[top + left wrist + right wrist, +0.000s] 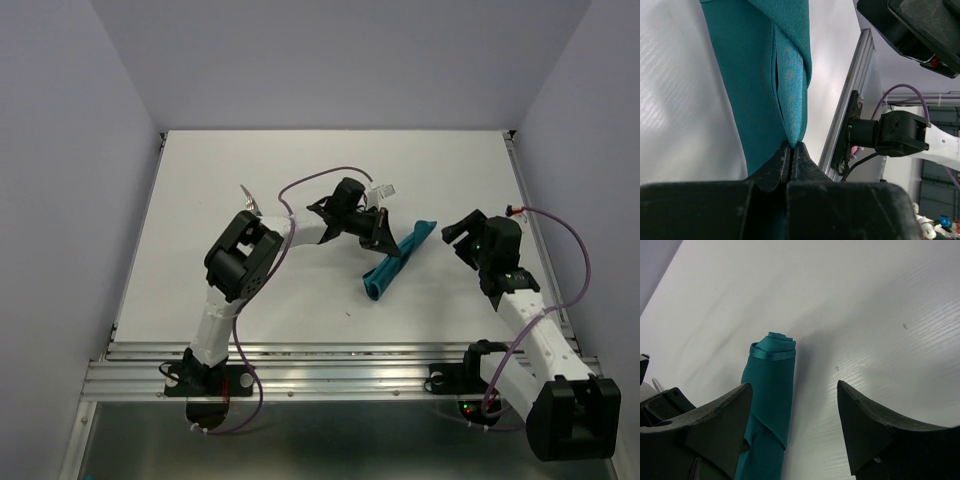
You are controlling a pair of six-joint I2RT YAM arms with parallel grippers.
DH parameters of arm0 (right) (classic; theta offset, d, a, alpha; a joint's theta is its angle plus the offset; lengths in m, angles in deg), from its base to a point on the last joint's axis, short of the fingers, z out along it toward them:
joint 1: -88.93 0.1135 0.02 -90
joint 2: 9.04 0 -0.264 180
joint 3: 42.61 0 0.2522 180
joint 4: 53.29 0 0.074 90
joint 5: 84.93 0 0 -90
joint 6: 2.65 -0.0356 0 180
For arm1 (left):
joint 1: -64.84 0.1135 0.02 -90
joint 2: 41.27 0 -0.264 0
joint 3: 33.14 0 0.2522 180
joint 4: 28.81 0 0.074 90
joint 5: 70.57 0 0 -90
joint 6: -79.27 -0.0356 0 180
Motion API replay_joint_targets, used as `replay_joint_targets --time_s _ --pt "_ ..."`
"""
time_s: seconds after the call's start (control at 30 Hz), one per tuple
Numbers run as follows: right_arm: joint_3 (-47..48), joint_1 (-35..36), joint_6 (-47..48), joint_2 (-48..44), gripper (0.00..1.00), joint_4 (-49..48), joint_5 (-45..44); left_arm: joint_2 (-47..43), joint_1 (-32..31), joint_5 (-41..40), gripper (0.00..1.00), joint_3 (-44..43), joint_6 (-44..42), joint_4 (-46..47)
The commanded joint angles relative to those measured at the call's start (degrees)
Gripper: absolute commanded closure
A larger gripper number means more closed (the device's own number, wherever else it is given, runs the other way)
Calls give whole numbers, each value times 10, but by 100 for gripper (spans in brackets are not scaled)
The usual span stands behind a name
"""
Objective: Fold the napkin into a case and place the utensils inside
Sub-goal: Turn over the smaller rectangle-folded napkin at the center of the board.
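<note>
Left jaws clenched on case [750, 75] fold edge. Right jaws released near rolled end; case interior hidden.

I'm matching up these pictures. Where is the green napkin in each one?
Top view: napkin right of centre, slanted.
Left wrist: napkin upper left, pinched by the left tool.
Right wrist: napkin lower left, rolled end showing.
Shared landmark: the white table under it.
</note>
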Motion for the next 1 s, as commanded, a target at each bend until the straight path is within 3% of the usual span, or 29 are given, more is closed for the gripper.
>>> replay_joint_targets --time_s 0.0,0.33,0.43,0.63,0.77,0.8,0.87,0.97 --pt "24 -4 0 3 26 -7 -7 21 12 57 100 12 41 83" --pt "29 -4 10 21 26 -8 9 17 35 45 100 32 30 84" --pt "38 -4 41 48 26 -28 68 17 41 40 100 40 24 81" --pt "60 -4 84 132 42 -46 183 23 51 36 100 46 16 75" --pt "63 1 89 165 55 -60 214 23 59 28 84 41 -2 52" --pt "64 1 88 171 67 -63 217 22 62 23 74 40 -8 37" --pt "67 6 87 187 80 -71 224 19 63 12 63 34 -25 13" --pt "75 19 87 208 87 -77 224 18 67 -4 54 29 -42 -5"
